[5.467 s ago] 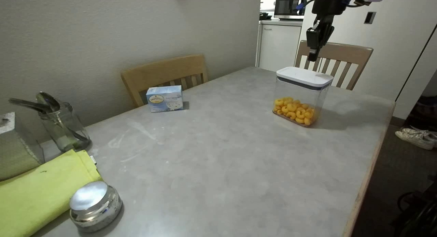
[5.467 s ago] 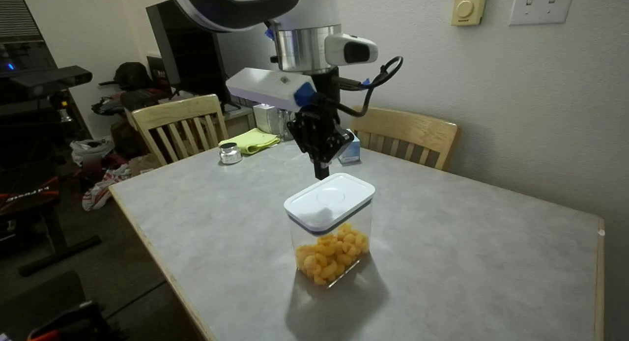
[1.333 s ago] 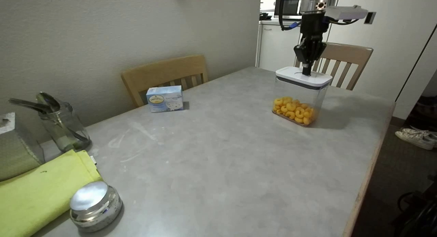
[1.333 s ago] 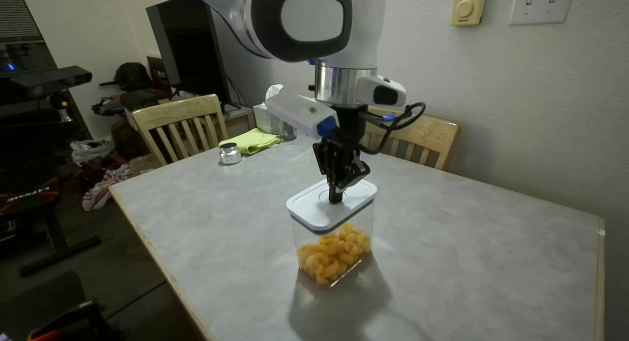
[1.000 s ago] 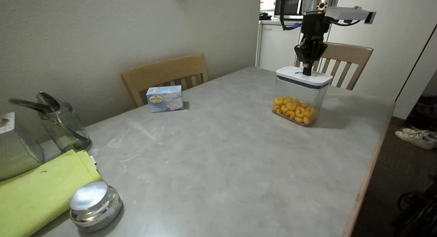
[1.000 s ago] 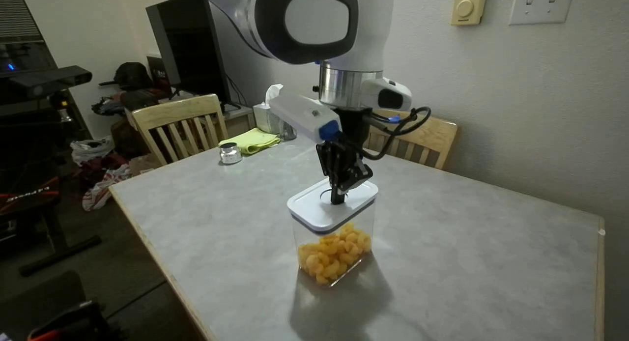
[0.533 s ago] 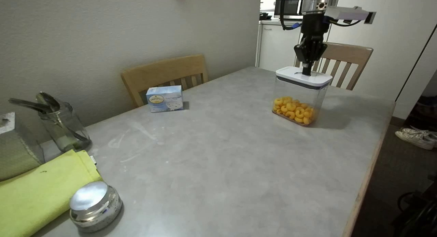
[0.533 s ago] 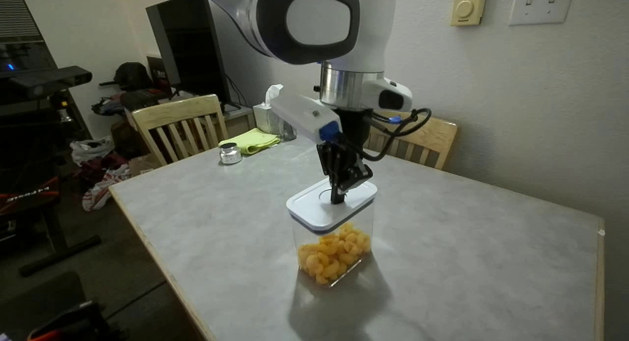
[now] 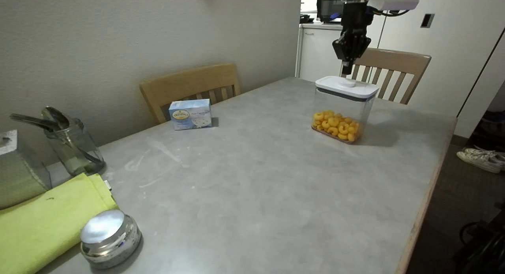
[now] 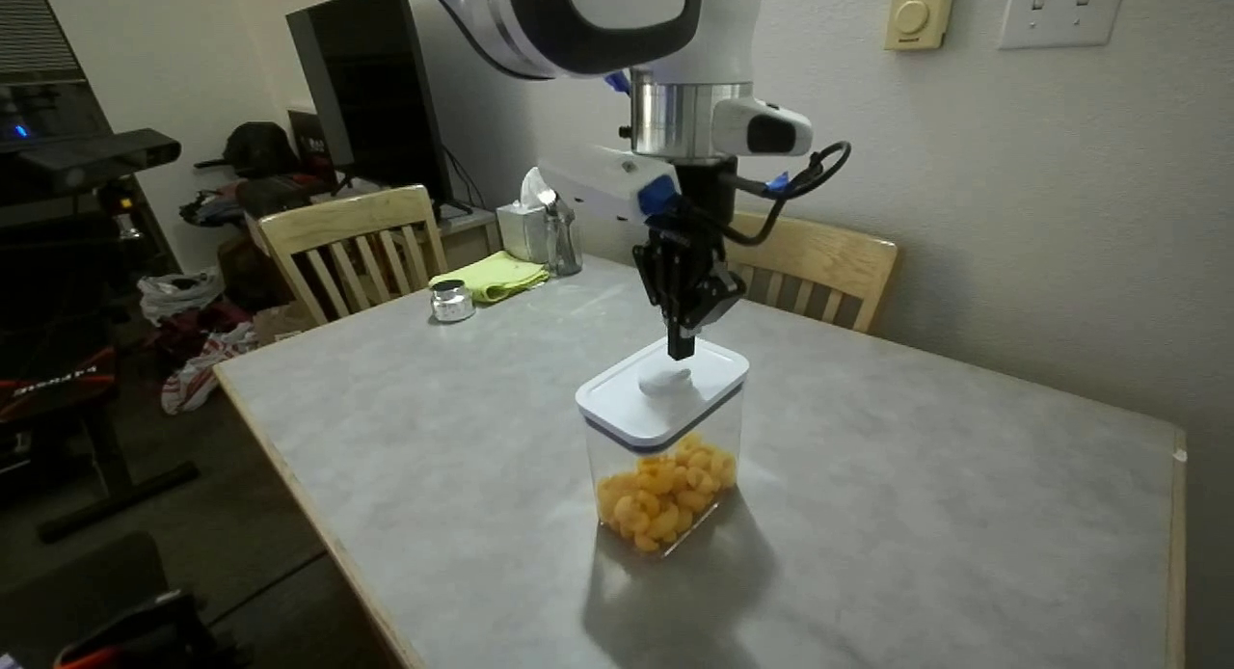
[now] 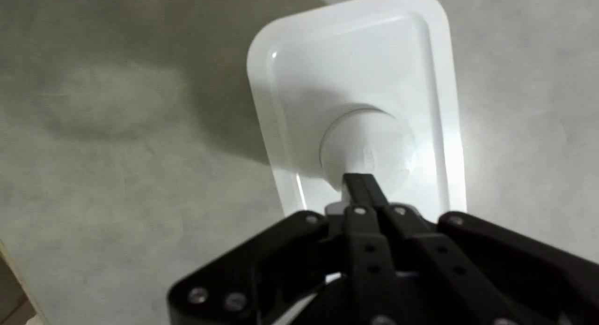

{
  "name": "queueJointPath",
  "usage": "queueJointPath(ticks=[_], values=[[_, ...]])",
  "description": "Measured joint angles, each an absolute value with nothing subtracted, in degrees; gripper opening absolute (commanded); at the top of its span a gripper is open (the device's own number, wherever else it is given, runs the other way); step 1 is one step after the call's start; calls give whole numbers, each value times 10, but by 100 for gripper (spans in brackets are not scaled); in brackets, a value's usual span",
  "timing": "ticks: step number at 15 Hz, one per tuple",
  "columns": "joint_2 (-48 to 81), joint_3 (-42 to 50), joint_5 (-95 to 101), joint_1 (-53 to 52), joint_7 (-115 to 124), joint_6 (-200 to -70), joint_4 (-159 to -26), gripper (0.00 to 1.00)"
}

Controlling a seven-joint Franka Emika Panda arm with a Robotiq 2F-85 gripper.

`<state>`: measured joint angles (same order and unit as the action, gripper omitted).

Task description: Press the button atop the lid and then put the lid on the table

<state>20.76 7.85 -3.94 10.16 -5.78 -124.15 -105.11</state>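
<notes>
The white lid (image 9: 367,90) sits on a clear container of yellow curled pieces; it also shows in an exterior view (image 10: 622,409) and in the wrist view (image 11: 374,58). The round white button (image 10: 663,380) stands raised at the lid's centre; it also shows raised in an exterior view (image 9: 347,83) and as a disc in the wrist view (image 11: 383,133). My gripper (image 11: 359,179) is shut and empty, its fingertips together. In both exterior views (image 9: 346,72) (image 10: 681,353) it hovers just above the button, apart from it. The grey mottled table (image 9: 252,179) carries the container.
A blue-white box (image 9: 191,114) stands near the wall. A silver round jar (image 9: 110,238), a yellow cloth (image 9: 51,222), a glass jar with cutlery (image 9: 75,147) and a tissue box (image 10: 523,230) lie at the far end from the container. Chairs (image 10: 800,269) stand around the table.
My gripper came down onto the button, stayed there shut, then rose off it. The button went from flush to raised. The container has shifted slightly, left or right by view.
</notes>
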Motion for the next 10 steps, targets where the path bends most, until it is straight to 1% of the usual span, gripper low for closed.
queueJointPath(ticks=[1, 2, 10], values=[[207, 78, -39, 99, -55, -1241, -1047, 28], [207, 78, -39, 97, -53, -1241, -1044, 33], [208, 78, -39, 95, -44, -1231, -1042, 91]])
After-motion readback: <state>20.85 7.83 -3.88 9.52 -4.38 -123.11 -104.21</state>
